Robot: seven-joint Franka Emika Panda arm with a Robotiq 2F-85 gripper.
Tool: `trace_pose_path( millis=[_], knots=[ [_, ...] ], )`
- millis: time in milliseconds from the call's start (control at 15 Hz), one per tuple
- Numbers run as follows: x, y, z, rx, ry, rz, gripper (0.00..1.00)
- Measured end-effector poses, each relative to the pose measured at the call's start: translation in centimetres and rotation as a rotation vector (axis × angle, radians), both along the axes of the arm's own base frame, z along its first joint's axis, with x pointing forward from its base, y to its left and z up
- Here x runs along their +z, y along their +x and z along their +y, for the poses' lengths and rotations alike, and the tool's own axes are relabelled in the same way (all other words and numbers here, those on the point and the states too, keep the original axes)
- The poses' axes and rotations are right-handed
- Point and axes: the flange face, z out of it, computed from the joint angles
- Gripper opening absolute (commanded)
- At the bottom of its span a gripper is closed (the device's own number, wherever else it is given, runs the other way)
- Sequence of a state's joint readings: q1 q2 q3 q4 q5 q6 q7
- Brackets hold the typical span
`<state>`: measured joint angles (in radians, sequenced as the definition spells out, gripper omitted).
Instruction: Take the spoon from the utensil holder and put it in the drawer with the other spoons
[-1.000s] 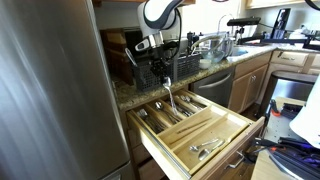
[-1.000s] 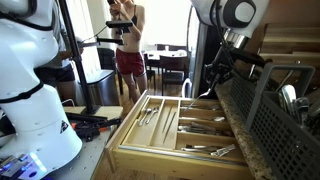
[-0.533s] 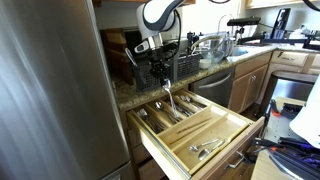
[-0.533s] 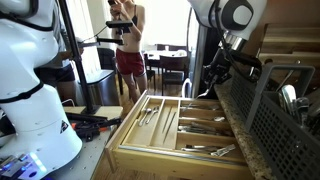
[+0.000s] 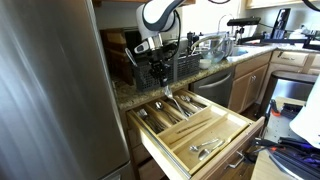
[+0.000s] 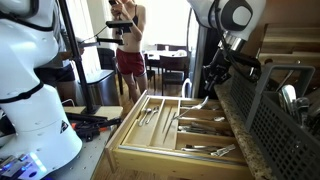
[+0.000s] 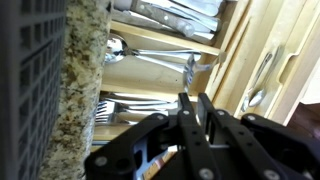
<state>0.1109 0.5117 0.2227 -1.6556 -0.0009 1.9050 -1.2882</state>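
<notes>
Spoon (image 7: 150, 55) lies flat in drawer (image 5: 222, 137) compartment, upper centre of wrist view. Long axis left-right, bowl pointing left toward counter edge (image 7: 85, 80). Gripper (image 7: 197, 100) lower centre, jaws nearly together, a utensil seen between.

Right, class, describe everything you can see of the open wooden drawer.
The drawer is wide, shallow and made of pale wood. It stands pulled well out beneath the speckled stone counter, level, with its inside open to view. Long wooden dividers split it into lengthwise compartments, and silvery cutlery lies in several of them.
</notes>
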Motion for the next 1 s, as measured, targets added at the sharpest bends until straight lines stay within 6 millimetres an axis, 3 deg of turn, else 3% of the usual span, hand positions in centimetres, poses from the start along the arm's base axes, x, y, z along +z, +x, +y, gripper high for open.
trace_pose_path(
  millis=[133,200,1000],
  knots=[
    [0.00,0.00,0.00,0.000,0.000,0.000,0.32],
    [0.00,0.00,0.00,0.000,0.000,0.000,0.34],
    [0.00,0.00,0.00,0.000,0.000,0.000,0.34]
  ],
)
